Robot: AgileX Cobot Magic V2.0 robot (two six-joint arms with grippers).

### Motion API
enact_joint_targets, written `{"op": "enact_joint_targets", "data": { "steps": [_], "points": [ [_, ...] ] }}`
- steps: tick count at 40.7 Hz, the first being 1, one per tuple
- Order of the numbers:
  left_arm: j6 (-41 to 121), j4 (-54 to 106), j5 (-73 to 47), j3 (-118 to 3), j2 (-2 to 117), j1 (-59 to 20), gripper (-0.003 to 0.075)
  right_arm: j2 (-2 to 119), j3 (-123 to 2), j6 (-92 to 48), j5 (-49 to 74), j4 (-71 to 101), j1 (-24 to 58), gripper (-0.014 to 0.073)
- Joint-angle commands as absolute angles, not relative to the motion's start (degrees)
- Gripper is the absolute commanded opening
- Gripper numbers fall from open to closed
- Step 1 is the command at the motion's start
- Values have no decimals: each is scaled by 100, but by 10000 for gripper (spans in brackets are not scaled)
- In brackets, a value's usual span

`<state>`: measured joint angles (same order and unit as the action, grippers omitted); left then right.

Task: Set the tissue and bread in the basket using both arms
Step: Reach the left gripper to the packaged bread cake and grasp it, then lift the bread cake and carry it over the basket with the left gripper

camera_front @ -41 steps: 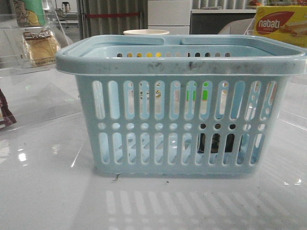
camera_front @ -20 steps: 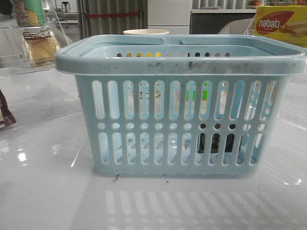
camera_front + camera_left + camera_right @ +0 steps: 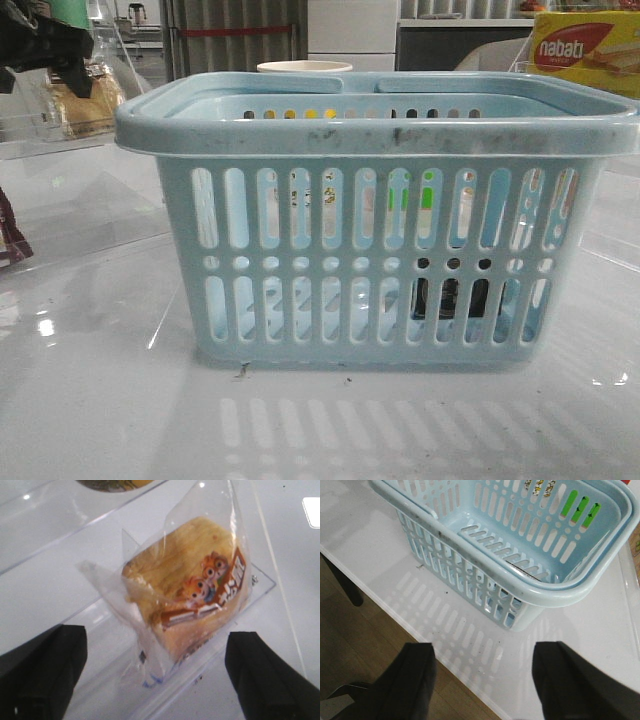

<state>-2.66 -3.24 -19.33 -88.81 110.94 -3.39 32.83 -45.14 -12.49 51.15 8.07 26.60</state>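
Observation:
The pale blue basket [image 3: 380,225] fills the middle of the front view and shows from above in the right wrist view [image 3: 555,587]. A dark tissue pack [image 3: 450,297] shows through its lower right slots; a dark sliver [image 3: 524,571] sits under the near rim. The bread [image 3: 195,590], tan slices in a clear bag with a cartoon label, lies on a clear shelf. My left gripper [image 3: 155,680] hovers open over it, its fingers well apart and clear of the bag; from the front it [image 3: 40,45] partly hides the bread [image 3: 88,100]. My right gripper [image 3: 482,680] stands open and empty before the basket.
A yellow-and-red nabati box [image 3: 585,50] stands at the back right. A white cup [image 3: 305,68] is behind the basket. Clear acrylic shelving [image 3: 60,150] occupies the back left, with a dark wrapper [image 3: 8,235] at the left edge. The table's front edge meets wooden floor [image 3: 360,630].
My left gripper has come into the front view at the top left and now covers part of the bread. Basket and tissue have not moved.

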Motion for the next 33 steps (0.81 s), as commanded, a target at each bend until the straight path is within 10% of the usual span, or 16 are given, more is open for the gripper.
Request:
{"op": "enact_joint_targets", "data": {
  "steps": [1, 11, 33],
  "points": [
    [-312, -265, -999, -9164, 11031, -335, 615, 3294, -4664, -1312, 4758, 789, 2664, 519],
    [-312, -236, -424, -9164, 11311, -335, 603, 3294, -4664, -1312, 4758, 789, 2664, 519],
    [-312, -236, -540, -9164, 11251, -335, 168, 3294, -4664, -1312, 4758, 789, 2664, 519]
  ]
}}
